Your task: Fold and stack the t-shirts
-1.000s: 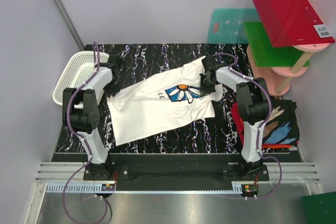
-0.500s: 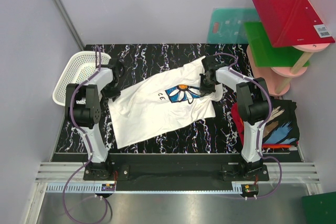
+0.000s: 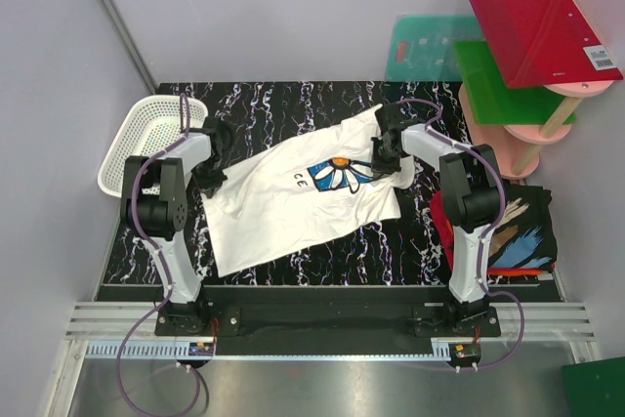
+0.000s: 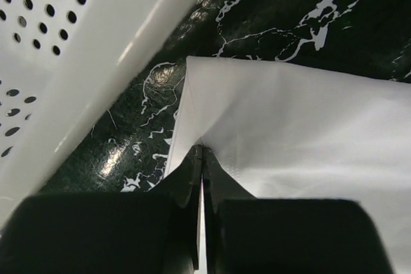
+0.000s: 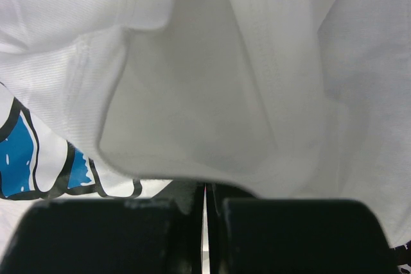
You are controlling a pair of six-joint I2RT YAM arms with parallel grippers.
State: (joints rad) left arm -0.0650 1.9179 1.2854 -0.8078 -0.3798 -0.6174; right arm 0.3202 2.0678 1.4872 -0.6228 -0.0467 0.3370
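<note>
A white t-shirt (image 3: 293,197) with a blue daisy print lies spread, tilted, across the black marbled table (image 3: 293,104). My left gripper (image 3: 210,175) is shut on its left edge; the left wrist view shows the white cloth (image 4: 295,126) pinched between the jaws (image 4: 202,152). My right gripper (image 3: 384,161) is shut on the shirt's right side near the daisy; the right wrist view shows bunched white cloth (image 5: 212,94) over the jaws (image 5: 205,187). A black t-shirt with brushstroke print (image 3: 518,227) lies on a red-orange one (image 3: 439,217) at the table's right edge.
A white mesh basket (image 3: 146,139) stands at the table's left edge, close beside my left gripper; its wall (image 4: 77,62) fills the left of the left wrist view. A pink shelf stand (image 3: 532,85) with red and green panels stands at the back right.
My left gripper has come down, slightly nearer, and shut on the shirt's left edge. The right arm has not moved.
</note>
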